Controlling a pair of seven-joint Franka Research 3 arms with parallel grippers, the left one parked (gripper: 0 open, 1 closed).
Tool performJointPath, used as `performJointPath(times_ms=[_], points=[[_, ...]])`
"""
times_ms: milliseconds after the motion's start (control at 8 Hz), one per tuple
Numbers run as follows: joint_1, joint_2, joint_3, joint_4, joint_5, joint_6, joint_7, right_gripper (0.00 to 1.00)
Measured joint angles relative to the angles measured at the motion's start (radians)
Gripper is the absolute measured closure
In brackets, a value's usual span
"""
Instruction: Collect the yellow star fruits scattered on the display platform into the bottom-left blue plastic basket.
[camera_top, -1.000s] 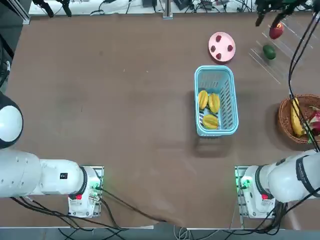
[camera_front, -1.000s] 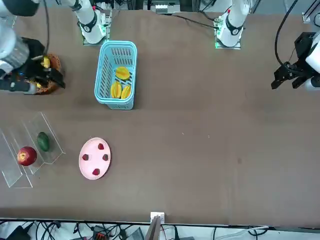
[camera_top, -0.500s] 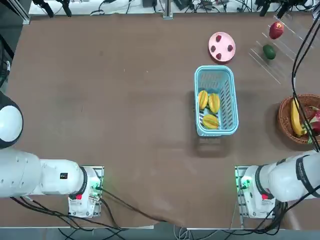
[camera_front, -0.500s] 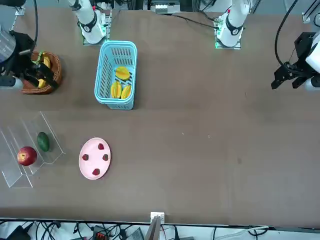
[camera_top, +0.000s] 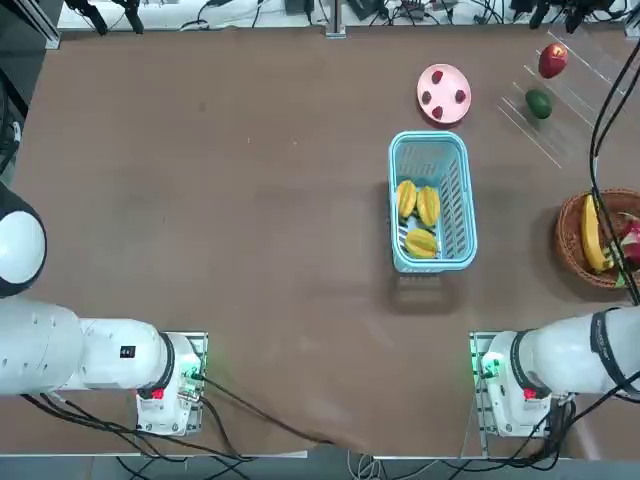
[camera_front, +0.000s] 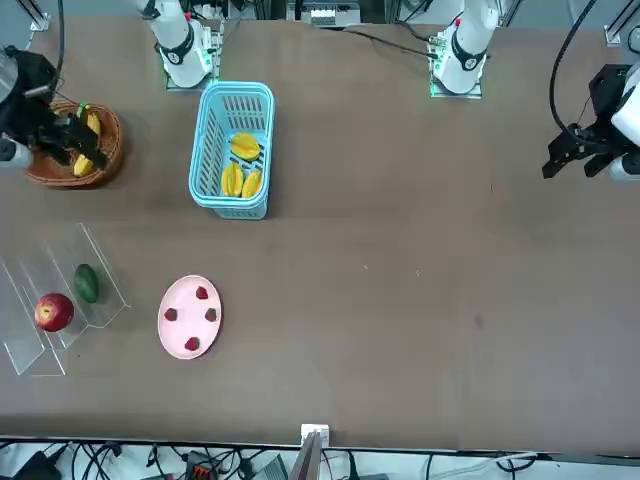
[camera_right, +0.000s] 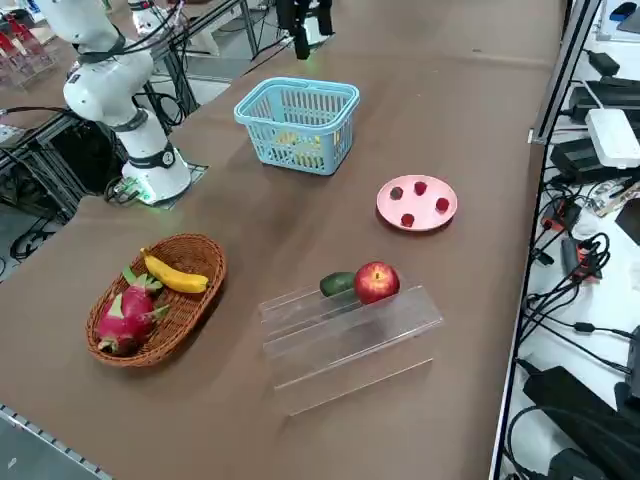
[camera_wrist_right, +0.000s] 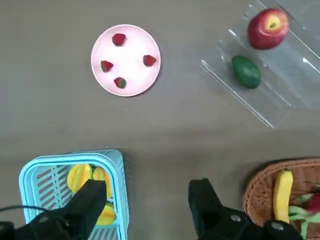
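Note:
Three yellow star fruits (camera_top: 406, 198) (camera_top: 428, 205) (camera_top: 420, 242) lie inside the light blue plastic basket (camera_top: 430, 264), also seen in the front view as star fruits (camera_front: 242, 146) in the basket (camera_front: 232, 208). The clear display platform (camera_top: 575, 88) (camera_right: 350, 330) carries only a red apple (camera_top: 551, 62) and a green fruit (camera_top: 539, 103). My right gripper (camera_wrist_right: 147, 200) hangs high above the table, open and empty, looking down between the basket (camera_wrist_right: 70, 157) and the wicker bowl. In the front view the gripper (camera_front: 72, 140) shows over that bowl.
A brown wicker bowl (camera_top: 572, 245) with a banana (camera_top: 592, 232) and a pink fruit stands at the table's right edge. A pink plate (camera_top: 443, 80) with small red berries sits beyond the basket. The right arm's base (camera_top: 510, 385) stands in front of the basket.
In the front view my right gripper has risen slightly over the wicker bowl, staying open. The fruits, basket and platform have not moved.

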Motion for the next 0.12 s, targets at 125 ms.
performJointPath(times_ms=[125], points=[[-0.01,-0.002,0.003,0.0,0.0,-0.001,-0.014,0.0]])
